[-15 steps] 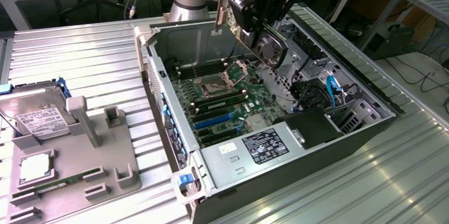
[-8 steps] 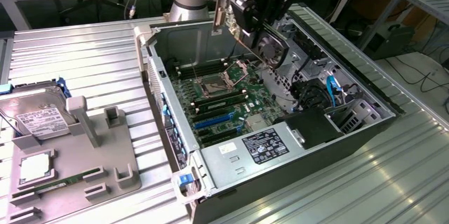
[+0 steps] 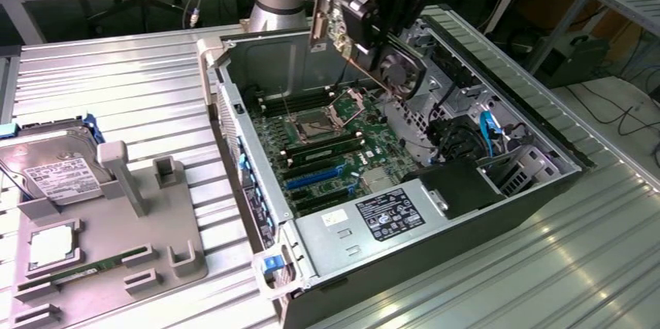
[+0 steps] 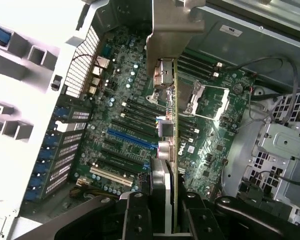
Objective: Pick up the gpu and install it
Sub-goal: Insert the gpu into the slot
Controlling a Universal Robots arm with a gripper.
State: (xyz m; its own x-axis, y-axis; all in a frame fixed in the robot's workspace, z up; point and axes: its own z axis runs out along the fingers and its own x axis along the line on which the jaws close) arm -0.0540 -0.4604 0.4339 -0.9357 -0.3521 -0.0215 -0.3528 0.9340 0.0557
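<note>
The gpu (image 3: 398, 66) hangs tilted in the air over the far end of the open computer case (image 3: 536, 113), its silvery bracket (image 3: 324, 5) toward the exterior view's left. My gripper (image 3: 379, 12) is shut on the card from above. In the wrist view the gpu (image 4: 173, 150) appears edge-on, running out from between my fingers (image 4: 136, 215) to its bracket (image 4: 167, 35). It hovers above the green motherboard (image 4: 125, 110), apart from it. The blue expansion slot (image 4: 130, 140) lies beside the card's line, with nothing in it.
A power supply (image 3: 387, 213) fills the case's near end, and drive cages with cables (image 3: 464, 136) line its right side. On the exterior view's left a grey holder (image 3: 154, 228) carries a hard drive (image 3: 52, 171) and a green memory stick (image 3: 88, 271).
</note>
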